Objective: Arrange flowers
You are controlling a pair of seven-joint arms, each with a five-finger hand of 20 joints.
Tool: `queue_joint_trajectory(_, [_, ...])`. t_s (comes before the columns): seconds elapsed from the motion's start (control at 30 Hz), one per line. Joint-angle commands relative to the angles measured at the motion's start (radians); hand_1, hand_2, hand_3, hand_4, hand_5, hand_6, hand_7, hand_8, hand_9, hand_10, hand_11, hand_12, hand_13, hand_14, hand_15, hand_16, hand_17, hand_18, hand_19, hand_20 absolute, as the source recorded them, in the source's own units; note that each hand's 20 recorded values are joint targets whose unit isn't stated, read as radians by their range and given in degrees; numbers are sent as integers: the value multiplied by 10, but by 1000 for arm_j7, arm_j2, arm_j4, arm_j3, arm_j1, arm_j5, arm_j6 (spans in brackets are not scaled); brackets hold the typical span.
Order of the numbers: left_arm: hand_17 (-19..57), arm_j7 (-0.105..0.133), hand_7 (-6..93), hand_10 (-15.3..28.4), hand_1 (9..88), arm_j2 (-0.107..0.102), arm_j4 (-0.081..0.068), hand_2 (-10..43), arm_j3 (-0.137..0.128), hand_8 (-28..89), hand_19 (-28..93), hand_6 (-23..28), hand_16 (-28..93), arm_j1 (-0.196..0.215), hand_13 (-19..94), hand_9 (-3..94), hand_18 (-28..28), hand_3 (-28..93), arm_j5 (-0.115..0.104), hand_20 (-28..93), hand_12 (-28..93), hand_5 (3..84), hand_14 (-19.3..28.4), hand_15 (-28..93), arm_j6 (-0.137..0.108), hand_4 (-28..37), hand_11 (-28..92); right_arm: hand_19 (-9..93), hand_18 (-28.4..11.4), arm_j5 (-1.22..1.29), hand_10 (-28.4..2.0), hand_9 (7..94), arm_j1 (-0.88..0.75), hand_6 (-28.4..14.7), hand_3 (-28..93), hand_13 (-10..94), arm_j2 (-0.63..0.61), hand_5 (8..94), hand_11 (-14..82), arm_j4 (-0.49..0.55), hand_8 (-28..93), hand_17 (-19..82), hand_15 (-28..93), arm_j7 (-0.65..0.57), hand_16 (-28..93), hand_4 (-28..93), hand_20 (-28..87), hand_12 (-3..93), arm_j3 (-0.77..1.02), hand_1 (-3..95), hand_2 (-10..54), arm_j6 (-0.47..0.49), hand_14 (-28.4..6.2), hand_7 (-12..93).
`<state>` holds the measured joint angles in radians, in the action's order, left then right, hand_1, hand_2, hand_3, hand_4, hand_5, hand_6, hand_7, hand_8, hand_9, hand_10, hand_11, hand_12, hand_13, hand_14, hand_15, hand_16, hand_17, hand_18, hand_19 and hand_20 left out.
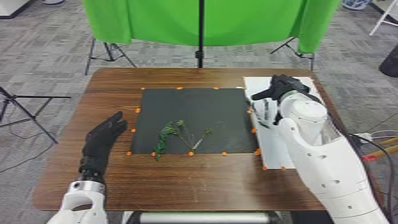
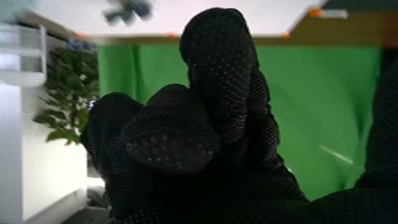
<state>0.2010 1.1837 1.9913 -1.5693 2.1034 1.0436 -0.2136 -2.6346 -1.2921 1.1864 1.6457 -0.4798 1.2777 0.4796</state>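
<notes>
The green stems lie close together at lower centre on the dark mat, so lifting one could drag its neighbours. The left hand, centre left, is open; the right hand's state, upper right, I cannot tell.

2 arms: white, rounded | left hand, right hand: black-gloved | right glove: pale dots

Soft light, pale glare, faint shadows
</notes>
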Motion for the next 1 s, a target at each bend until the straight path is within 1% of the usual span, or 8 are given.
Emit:
queue_joint_trajectory(0.03, [53, 0, 71, 135, 250, 11, 1, -47, 0, -49, 40, 44, 24, 15, 336, 431, 110, 650, 1, 183, 115, 452, 155, 91, 3, -179, 152, 932, -125, 15, -125, 904, -20, -38, 467, 928, 16, 798, 413, -25, -75, 653, 607, -10, 338, -143, 601, 244, -17, 198, -95, 29, -33, 141])
queue_joint_trajectory(0.23, [53, 1, 71, 135, 250, 14, -2, -47, 3, -49, 40, 45, 24, 13, 336, 429, 110, 650, 1, 183, 115, 452, 155, 91, 7, -179, 150, 932, -130, -29, -125, 911, -14, -37, 476, 932, 42, 807, 412, -69, -74, 657, 609, 6, 339, -136, 606, 243, -33, 156, -95, 53, -35, 141])
queue_joint_trajectory(0.4, [52, -1, 72, 135, 250, 16, -5, -46, 4, -49, 40, 44, 24, 11, 335, 429, 110, 649, 1, 183, 115, 453, 155, 91, 10, -179, 150, 932, -128, -139, -126, 912, -40, -42, 474, 934, 70, 813, 411, -110, -73, 662, 609, 53, 338, -141, 605, 244, -40, 156, -95, 19, -35, 141])
queue_joint_trajectory(0.53, [52, -3, 70, 135, 249, 17, -6, -47, 7, -50, 40, 45, 24, 9, 334, 429, 110, 649, 3, 183, 115, 452, 155, 91, 12, -179, 150, 932, -120, -215, -121, 917, -78, -35, 472, 937, 89, 835, 417, -120, -66, 670, 613, 89, 333, -133, 597, 243, -53, 293, -95, -2, -31, 177])
queue_joint_trajectory(0.73, [52, -4, 70, 134, 250, 19, -8, -47, 9, -49, 40, 45, 24, 5, 334, 428, 110, 649, 3, 182, 116, 452, 155, 91, 18, -178, 150, 932, -114, -224, -105, 928, -125, -22, 519, 937, 128, 859, 443, -138, -67, 694, 652, 91, 301, -104, 602, 237, -62, 412, -95, -37, -24, 253])
queue_joint_trajectory(0.83, [52, -8, 69, 134, 251, 18, -9, -47, 9, -49, 39, 46, 24, 0, 335, 427, 110, 648, 4, 182, 116, 452, 155, 91, 18, -178, 150, 932, -112, -130, -103, 933, -131, -27, 439, 937, 135, 866, 447, -133, 167, 700, 666, 51, 285, -2, 604, 236, -56, 529, -95, -68, -24, 227])
queue_joint_trajectory(0.9, [52, -8, 69, 133, 250, 17, -10, -47, 9, -48, 39, 46, 24, -1, 335, 426, 110, 648, 1, 182, 116, 452, 156, 91, 17, -178, 150, 932, -112, -90, -101, 936, -128, -25, 466, 937, 131, 874, 455, -123, 193, 705, 674, 35, 282, 18, 606, 234, -50, 566, -95, -82, -23, 230])
queue_joint_trajectory(1.0, [52, -8, 68, 133, 250, 16, -7, -47, 7, -48, 38, 47, 25, 5, 335, 426, 110, 648, 0, 182, 116, 452, 155, 91, 17, -178, 149, 932, -113, -30, -98, 937, -122, -22, 520, 937, 112, 871, 469, -86, 212, 709, 688, 14, 275, 10, 615, 231, -47, 563, -95, -129, -22, 253])
